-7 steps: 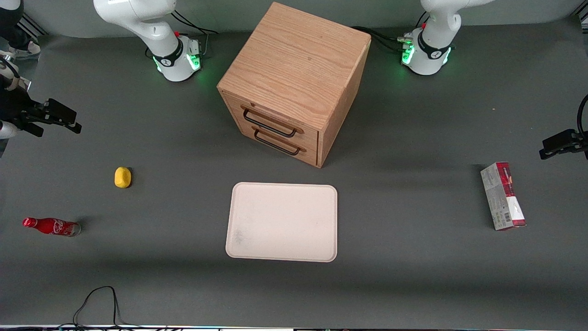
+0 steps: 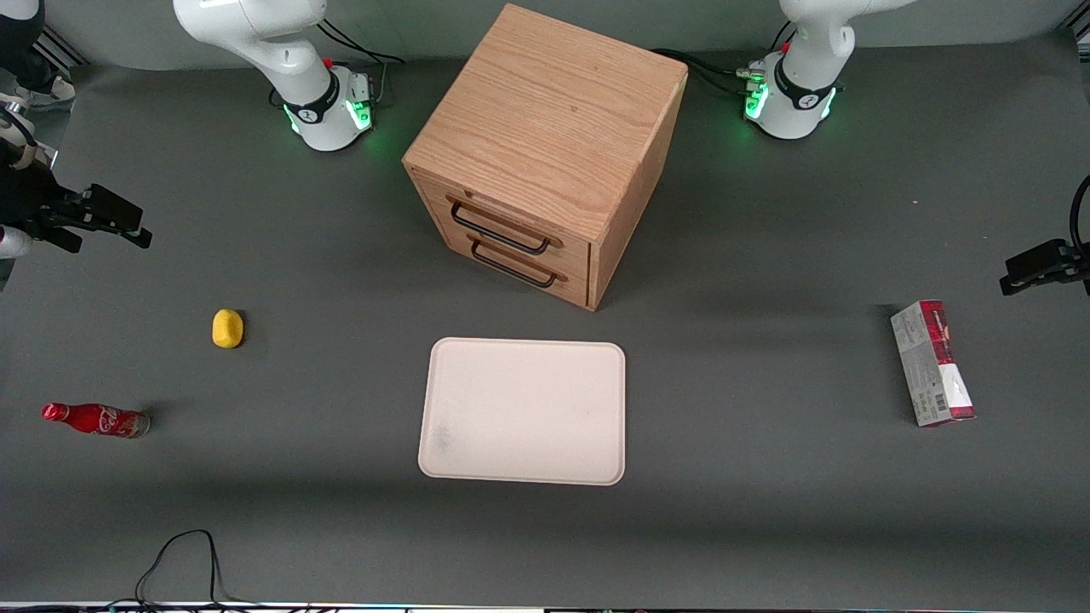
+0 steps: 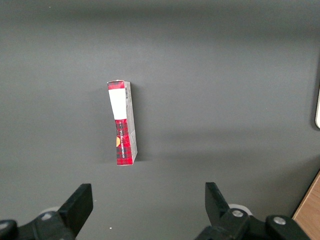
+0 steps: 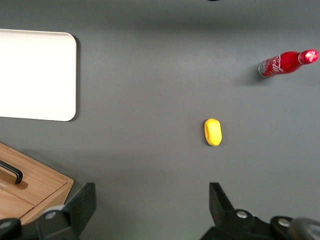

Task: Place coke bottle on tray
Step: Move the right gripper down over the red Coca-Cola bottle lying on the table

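Observation:
The coke bottle [image 2: 95,420] lies on its side on the grey table at the working arm's end, near the front camera; it also shows in the right wrist view [image 4: 287,63]. The pale cream tray [image 2: 523,411] lies flat at the table's middle, in front of the wooden cabinet; its corner shows in the right wrist view [image 4: 35,75]. My right gripper [image 2: 115,223] hangs high at the working arm's end, farther from the front camera than the bottle and well apart from it. In the right wrist view the gripper [image 4: 150,205] is open and empty.
A yellow lump [image 2: 227,329] lies between my gripper and the bottle. The wooden drawer cabinet [image 2: 545,153] stands mid-table, both drawers shut. A red-and-grey carton box [image 2: 932,363] lies toward the parked arm's end. A black cable [image 2: 183,558] loops at the table's near edge.
My right gripper has stayed still; the bottle, tray and other things have not moved.

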Robot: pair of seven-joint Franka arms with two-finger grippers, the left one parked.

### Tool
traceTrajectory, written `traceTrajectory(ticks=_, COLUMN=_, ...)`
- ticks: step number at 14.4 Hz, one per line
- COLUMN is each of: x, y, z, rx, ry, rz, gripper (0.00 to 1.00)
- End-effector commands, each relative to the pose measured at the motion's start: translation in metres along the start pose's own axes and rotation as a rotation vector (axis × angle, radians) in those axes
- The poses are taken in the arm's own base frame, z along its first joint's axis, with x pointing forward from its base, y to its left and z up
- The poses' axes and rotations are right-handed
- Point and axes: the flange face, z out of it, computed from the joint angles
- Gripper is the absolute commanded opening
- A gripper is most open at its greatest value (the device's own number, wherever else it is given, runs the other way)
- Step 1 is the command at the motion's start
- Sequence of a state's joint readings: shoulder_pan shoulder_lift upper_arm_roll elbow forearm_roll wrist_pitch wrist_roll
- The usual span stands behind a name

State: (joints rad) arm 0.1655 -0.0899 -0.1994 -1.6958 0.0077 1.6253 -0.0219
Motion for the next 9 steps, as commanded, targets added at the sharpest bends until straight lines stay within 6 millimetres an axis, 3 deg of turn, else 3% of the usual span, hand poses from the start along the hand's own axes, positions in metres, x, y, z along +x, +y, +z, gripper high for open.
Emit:
traceTrajectory(ticks=1, x=0.002, y=0.015, z=0.003, rx=-0.032, ry=0.004, rz=0.049, gripper=0.99)
traceTrajectory(ticks=3, x=0.017, y=0.04, z=0.013, rx=-0.05, ry=0.007, rz=0.064, gripper=0.99)
traceTrajectory(ticks=5, x=0.039, y=0.064, z=0.039, rx=-0.072, ry=-0.002, rz=-0.015, gripper=0.99)
traceTrajectory(ticks=9, x=0.078, y=0.14, z=0.087, rx=-0.124, ry=0.023, rz=-0.075, gripper=0.99)
